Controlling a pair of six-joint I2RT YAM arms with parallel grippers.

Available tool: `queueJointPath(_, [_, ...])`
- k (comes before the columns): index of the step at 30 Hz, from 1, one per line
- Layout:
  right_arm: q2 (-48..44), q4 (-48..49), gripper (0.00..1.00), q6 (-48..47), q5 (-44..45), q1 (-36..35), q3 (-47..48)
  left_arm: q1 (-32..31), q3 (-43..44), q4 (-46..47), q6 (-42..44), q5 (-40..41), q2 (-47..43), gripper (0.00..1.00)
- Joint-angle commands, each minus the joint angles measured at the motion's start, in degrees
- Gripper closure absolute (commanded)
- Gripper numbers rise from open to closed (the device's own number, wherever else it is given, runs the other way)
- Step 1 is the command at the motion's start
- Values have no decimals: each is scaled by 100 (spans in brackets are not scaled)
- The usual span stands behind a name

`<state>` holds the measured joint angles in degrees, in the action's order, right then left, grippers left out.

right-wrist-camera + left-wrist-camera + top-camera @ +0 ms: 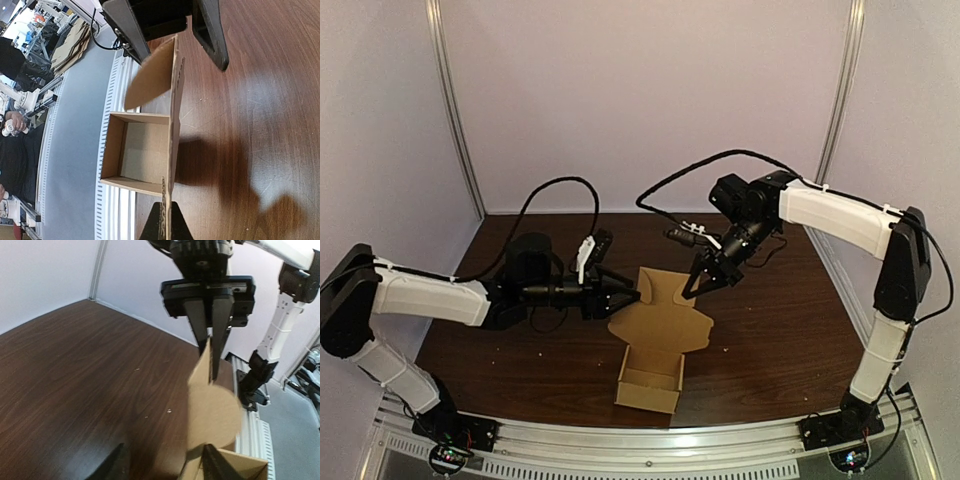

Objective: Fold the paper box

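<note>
You have one paper box (650, 385) held up off the table (520, 350), with its open tray at the near end and its one lid flap raised at the far end. Two grippers meet at that flap. The right gripper (695, 288) has both fingers pinched onto the flap's far edge, and the left gripper (628, 293) straddles the flap's left side with its two fingers spread, not clamping

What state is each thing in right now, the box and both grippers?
paper box: tray formed, top open, not yet closed.
lid: raised off the table, standing behind the tray.
side flap: rounded, not tucked in.
left gripper: open, fingers straddling the side flap.
right gripper: shut on the lid's edge.
</note>
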<state>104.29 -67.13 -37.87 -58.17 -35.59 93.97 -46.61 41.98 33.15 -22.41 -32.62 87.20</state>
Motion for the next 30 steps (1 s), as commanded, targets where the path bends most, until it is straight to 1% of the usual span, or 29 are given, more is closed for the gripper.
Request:
queueJointPath(1, [-386,9,100,190,16,102,126,-19,-725,-571,572,1717,-1020,40])
queueJointPath(3, [-436,-25,100,217,-29,127,130,-34,-1047,-505,625,1934,-1221,35])
queueJointPath(4, [-447,-23,100,236,-40,131,130,-38,-1141,-450,621,1923,-1248,34])
queueJointPath(8, [-517,144,100,474,-59,140,109,-124,-1180,-298,624,1674,-975,33])
queueJointPath(12, [-584,331,100,693,31,158,75,-193,-1095,144,497,1173,-540,33])
queueJointPath(14, [-591,368,100,773,94,162,86,-199,-1030,323,461,1048,-382,39])
queueJointPath(18, [-656,693,100,1167,291,167,-43,-207,-856,487,361,975,-210,54])
queueJointPath(25, [-613,784,100,1344,411,171,-71,-208,-761,724,308,1158,-236,66])
queueJointPath(30, [-578,886,100,1494,492,182,-89,-215,-735,728,275,1292,-295,73])
